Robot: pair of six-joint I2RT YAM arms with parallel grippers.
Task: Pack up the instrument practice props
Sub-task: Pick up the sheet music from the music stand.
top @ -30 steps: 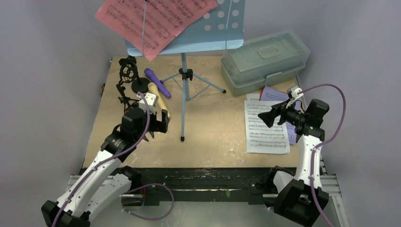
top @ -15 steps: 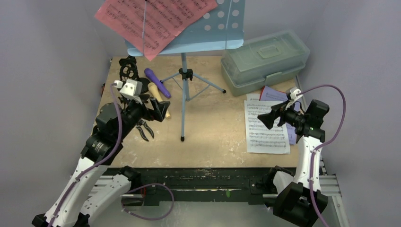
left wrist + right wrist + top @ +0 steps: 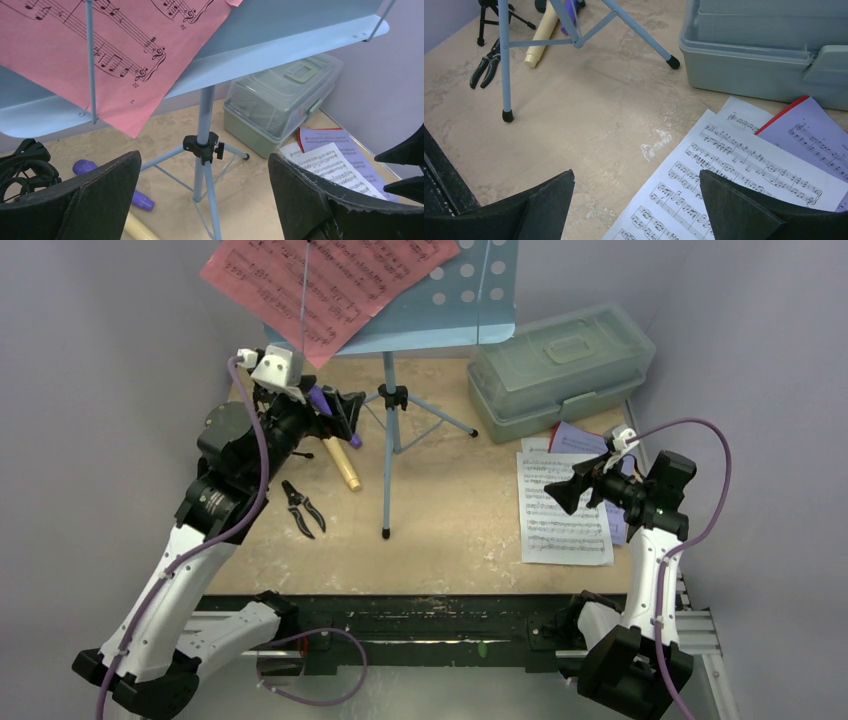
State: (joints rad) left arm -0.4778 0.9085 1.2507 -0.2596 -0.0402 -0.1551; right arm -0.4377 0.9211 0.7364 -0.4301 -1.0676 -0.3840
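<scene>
1. The left tool (image 3: 340, 408) is wide open and holds nothing. It sits high, near the tray of the blue music rack (image 3: 440, 315), and points at the rack's pole.
2. The right tool (image 3: 556, 494) is wide open too and holds nothing. It hovers well above the white page (image 3: 562, 515).
3. The purple microphone (image 3: 140, 199) lies far below the left tool, with the tan microphone (image 3: 345, 468) next to it. The black mic holder (image 3: 25, 160) stands at the back left.
4. The pink page (image 3: 320, 280) rests on the rack. The lavender page (image 3: 585, 440) lies flat by the box (image 3: 560, 365), partly under the white page.
5. The rack is tall and stands on three thin legs. If the left tool bumps the pole or pushes up on the tray, the rack could tip and the pink page could slide off.
6. The microphones are round. A small nudge could make them roll away.
7. The pages are thin and flat. The right tool could scrape the worktop (image 3: 450, 510) or crumple the paper.
8. The box lid looks shut, so nothing can go in until it is opened.
9. The left wall and the tray crowd the left arm. The black pliers (image 3: 300, 508) lie well below it.
10. The pages lie close to the right edge and wall. The most open room is the middle of the worktop, between the rack's front leg and the white page.
</scene>
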